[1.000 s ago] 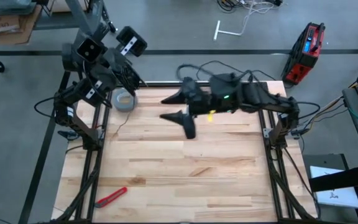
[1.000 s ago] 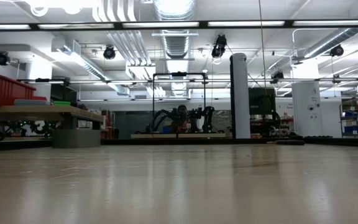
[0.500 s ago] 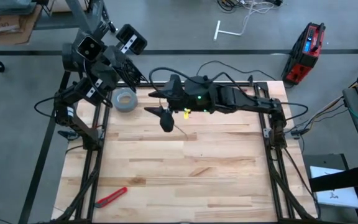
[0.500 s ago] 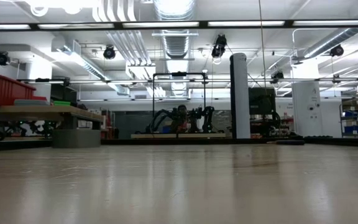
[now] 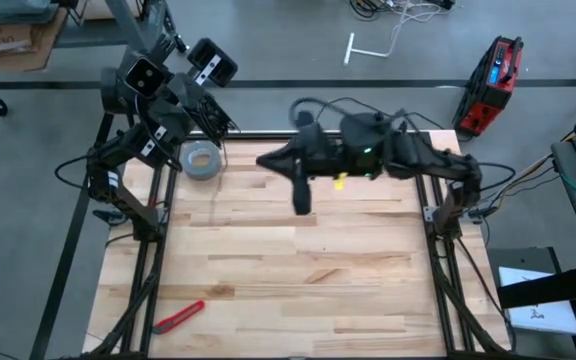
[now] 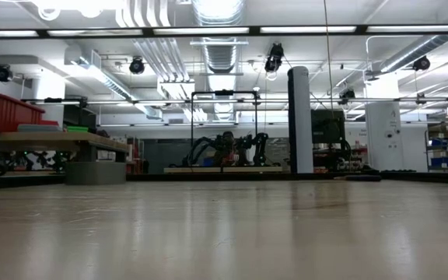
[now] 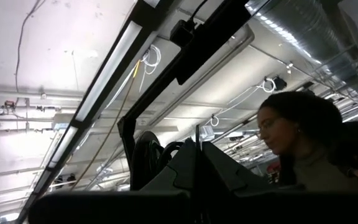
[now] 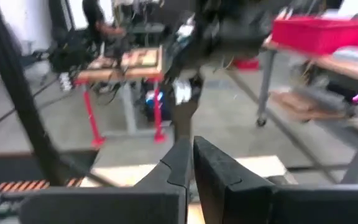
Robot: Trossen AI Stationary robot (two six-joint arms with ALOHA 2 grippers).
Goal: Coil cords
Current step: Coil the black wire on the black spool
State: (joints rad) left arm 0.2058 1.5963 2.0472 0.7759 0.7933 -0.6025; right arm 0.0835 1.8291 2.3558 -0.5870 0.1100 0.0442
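Left arm (image 5: 153,130): folded over the back-left corner of the surface (image 5: 298,270), waiting. Left hand (image 7: 194,171) tipped up toward the ceiling, fingers pressed together, the thin dark cord pinched between them.

Cord (image 5: 215,195): a faint thin dark line from the left hand over the wood, just beside the tape roll (image 5: 200,160) and running toward the front. Reel not made out in any view (possibly under the left arm; cannot tell).

Right arm (image 5: 398,155): stretched from the right edge across the back middle, raised off the wood. Right hand (image 8: 190,158) with fingers closed to a hairline gap, apparently empty (a cord this thin could hide there).

Step in hand, by judgement: cord already held by the left hand, coiling not yet begun. To do well:
- Open wide before descending.
- Come down on the line clear of the roll.
- Pinch lightly, lift slowly, lay even loops.
- Avoid tugging against whatever anchors the far end.

In the way: roll touching or nearly touching the cord; left arm crowding that corner. Well apart:
- cutter (image 5: 178,316) at the front left
- red case (image 5: 495,72) on the floor
- person (image 7: 303,143) beyond the surface

Low view: tape roll and cutter on the wood.
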